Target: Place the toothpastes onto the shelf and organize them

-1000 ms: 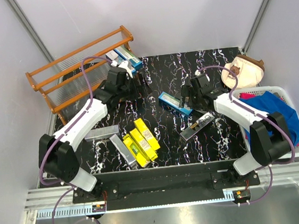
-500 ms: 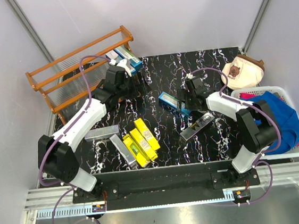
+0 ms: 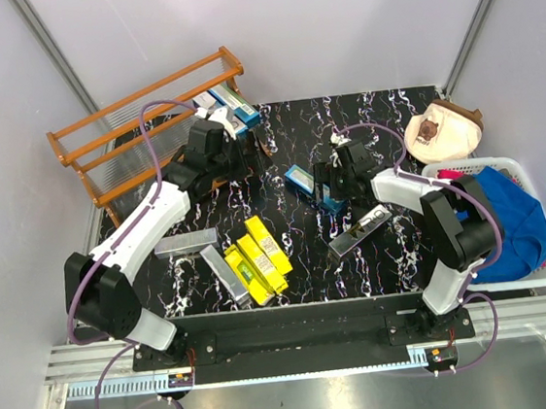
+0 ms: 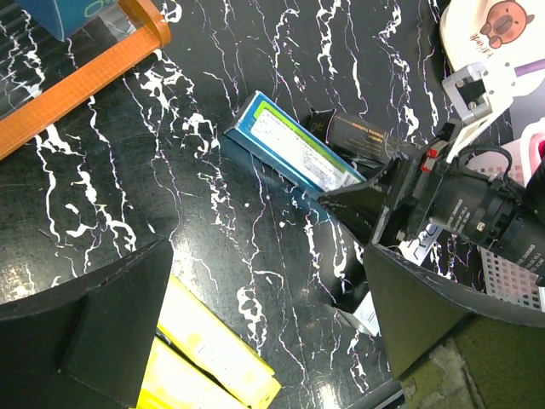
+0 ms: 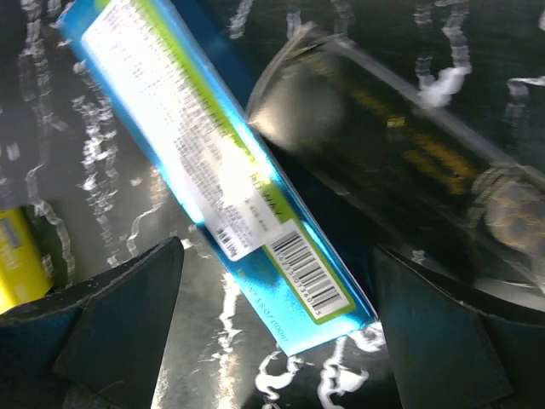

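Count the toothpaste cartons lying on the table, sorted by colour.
Yellow cartons: 3
Silver-grey cartons: 2
Blue-teal carton: 1
Black cartons: 2, one of them seen only by the wrist cameras
Total: 8

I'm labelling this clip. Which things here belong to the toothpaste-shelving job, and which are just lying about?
Job: shelf, cartons on it, blue carton, black carton, yellow cartons, silver cartons.
Lying about: white basket, blue cloth, cream pouch.
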You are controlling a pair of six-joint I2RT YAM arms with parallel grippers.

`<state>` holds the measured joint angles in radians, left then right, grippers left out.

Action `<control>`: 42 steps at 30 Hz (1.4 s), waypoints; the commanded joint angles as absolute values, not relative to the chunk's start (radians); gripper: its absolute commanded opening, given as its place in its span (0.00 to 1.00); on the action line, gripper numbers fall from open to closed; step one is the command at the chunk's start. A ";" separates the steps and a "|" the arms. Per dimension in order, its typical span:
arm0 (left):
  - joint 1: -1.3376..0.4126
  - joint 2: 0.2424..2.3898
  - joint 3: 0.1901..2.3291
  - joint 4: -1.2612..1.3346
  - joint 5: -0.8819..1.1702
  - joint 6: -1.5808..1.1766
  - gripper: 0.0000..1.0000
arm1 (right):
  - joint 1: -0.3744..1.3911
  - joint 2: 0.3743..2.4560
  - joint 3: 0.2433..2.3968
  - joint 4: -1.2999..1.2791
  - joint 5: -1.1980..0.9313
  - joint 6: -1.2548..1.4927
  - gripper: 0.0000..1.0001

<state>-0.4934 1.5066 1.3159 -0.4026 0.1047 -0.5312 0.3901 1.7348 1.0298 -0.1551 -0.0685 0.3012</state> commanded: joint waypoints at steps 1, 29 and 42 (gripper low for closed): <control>-0.473 1.459 1.316 -0.383 0.098 -0.523 0.99 | 0.394 1.695 0.974 -0.061 -0.209 0.320 0.96; -0.296 1.440 1.144 -0.139 0.497 -0.718 0.99 | 0.474 1.502 1.015 -0.112 -0.058 0.397 0.40; -0.339 1.551 1.155 0.054 0.627 -0.850 0.99 | 0.557 1.351 1.104 -0.149 -0.123 0.408 0.38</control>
<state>-0.3119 1.5223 1.1332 -0.0536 0.5602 -0.8059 0.5240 1.3991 1.0340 -0.1722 -0.0769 0.3935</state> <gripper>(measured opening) 0.987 0.551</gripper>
